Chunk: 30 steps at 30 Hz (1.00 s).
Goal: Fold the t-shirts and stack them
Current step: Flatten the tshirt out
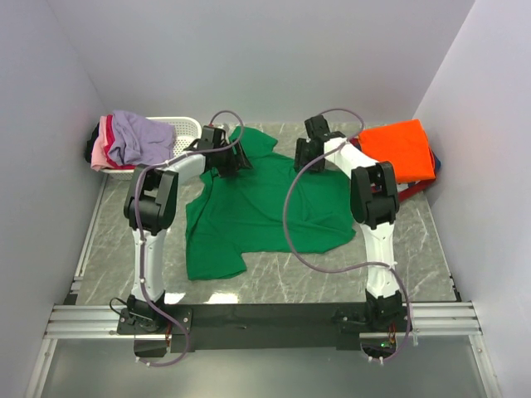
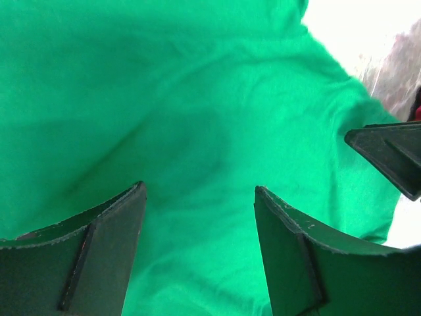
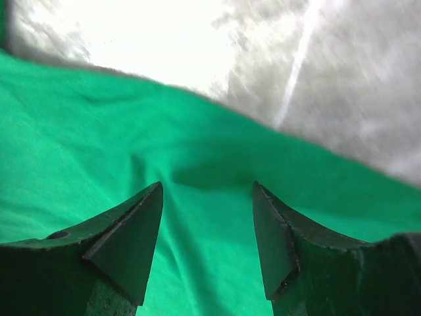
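A bright green t-shirt (image 1: 257,207) lies spread on the grey marble table, a little crumpled, and fills the left wrist view (image 2: 197,99) and most of the right wrist view (image 3: 99,151). My left gripper (image 1: 230,168) is open just above its far left part, its fingers (image 2: 112,243) apart with only cloth between them. My right gripper (image 1: 305,164) is open over the far right edge of the shirt, nothing between its fingers (image 3: 131,230). An orange t-shirt (image 1: 400,148) lies folded at the back right on red and navy ones. Lavender (image 1: 141,137) and pink shirts lie in the left part of the basket.
A white slotted basket (image 1: 187,128) stands at the back left. White walls close in the table on three sides. Bare marble (image 1: 332,274) shows in front of the green shirt. The right gripper's tip shows at the right edge of the left wrist view (image 2: 391,151).
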### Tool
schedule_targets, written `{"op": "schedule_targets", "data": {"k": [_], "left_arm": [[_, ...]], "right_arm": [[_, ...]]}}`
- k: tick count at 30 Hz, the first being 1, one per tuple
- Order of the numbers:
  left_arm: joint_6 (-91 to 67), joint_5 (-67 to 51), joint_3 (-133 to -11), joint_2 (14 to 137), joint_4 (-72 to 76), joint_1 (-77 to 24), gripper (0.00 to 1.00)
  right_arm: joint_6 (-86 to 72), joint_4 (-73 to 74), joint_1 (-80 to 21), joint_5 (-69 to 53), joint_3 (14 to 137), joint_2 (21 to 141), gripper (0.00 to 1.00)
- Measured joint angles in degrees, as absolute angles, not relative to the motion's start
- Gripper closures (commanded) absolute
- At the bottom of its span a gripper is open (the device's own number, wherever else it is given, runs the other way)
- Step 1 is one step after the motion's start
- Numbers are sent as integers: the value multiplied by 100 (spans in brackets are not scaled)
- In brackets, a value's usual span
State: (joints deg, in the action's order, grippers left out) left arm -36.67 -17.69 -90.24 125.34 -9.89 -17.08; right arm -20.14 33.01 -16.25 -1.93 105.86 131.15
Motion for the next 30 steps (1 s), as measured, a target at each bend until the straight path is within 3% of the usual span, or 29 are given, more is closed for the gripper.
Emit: {"op": "schedule_targets", "data": {"k": [19,25,30], "left_arm": [[-3817,-2071,-10189,13360,-978,-1376,28],[-3837,-2115,-10501,13546,-947,-1282,28],[-3750,-2091,-10720,13506,-945,-1413,27]], "right_arm": [[-2156,3944,-1728,-871,13117,14567,34],[-2150,3614,-1732,-1007,12954,14455,34],[-2038,3267,-1745,-821,12001,13496,34]]}}
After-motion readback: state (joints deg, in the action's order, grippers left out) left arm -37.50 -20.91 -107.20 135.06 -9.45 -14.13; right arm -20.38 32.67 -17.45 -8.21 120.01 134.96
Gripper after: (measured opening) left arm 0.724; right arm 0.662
